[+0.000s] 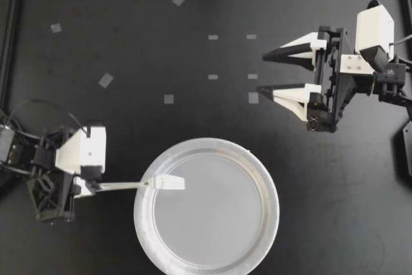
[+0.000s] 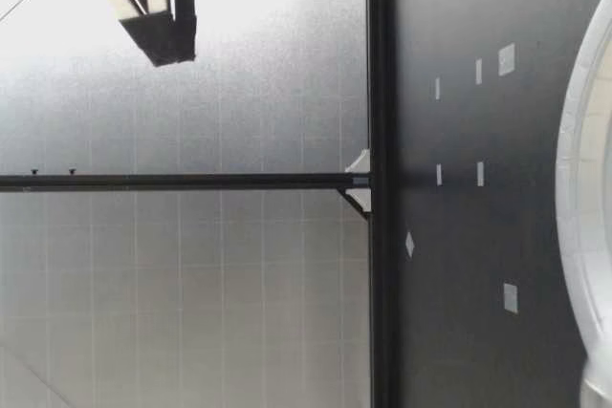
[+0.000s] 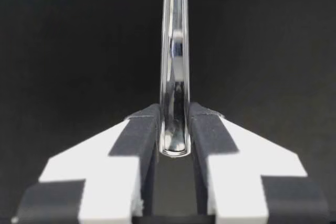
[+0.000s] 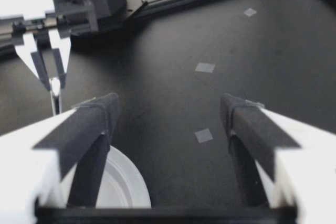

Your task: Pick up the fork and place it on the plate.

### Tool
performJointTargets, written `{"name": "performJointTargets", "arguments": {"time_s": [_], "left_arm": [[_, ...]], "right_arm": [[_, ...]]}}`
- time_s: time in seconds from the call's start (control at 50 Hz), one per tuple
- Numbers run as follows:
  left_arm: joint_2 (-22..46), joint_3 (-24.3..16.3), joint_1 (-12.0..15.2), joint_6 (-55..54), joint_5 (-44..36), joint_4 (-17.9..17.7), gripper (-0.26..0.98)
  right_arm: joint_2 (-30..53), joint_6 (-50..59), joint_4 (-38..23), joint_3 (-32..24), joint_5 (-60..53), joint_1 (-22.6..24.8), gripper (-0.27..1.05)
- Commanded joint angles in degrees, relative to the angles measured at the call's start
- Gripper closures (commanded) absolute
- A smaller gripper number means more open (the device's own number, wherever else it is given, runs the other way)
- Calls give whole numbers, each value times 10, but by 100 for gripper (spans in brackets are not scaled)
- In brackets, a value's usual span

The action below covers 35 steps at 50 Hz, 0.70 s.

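Metal fork [image 1: 145, 184]: gripped at its handle end, with the tines reaching just past the rim of the round white plastic plate [image 1: 273, 192] on the left arm's side. From here I can't tell whether the tines touch it.
Left gripper [image 1: 95, 187]: just beside the plate. Its fingers [image 3: 140, 135] are clenched on the fork [image 3: 174, 66] from both sides, and the handle is lying flat between them.
Right gripper [image 1: 261, 73]: well apart from the plate, with its fingers [image 4: 92, 124] spread wide and nothing between them.
Plate: lying flat on the black tabletop [image 1: 129, 133]; the low view catches only its rim [image 2: 577, 169].
Grey tape squares [image 1: 168, 99]: scattered over the tabletop beyond the plate.
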Motion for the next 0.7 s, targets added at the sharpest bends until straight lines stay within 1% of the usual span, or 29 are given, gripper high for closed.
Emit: {"name": "performJointTargets", "arguments": {"time_s": [0.0, 0.2, 0.52, 0.68], "left_arm": [[1, 3, -4, -2, -4, 1, 75], [17, 13, -4, -2, -9, 1, 75], [25, 10, -4, -16, -13, 0, 75], [25, 7, -4, -34, -16, 0, 73]], "right_arm": [[-1, 0, 1, -6, -3, -4, 7], [-2, 4, 2, -4, -3, -4, 7], [-2, 11, 2, -4, -4, -4, 7], [-2, 11, 3, -4, -5, -4, 7]]}}
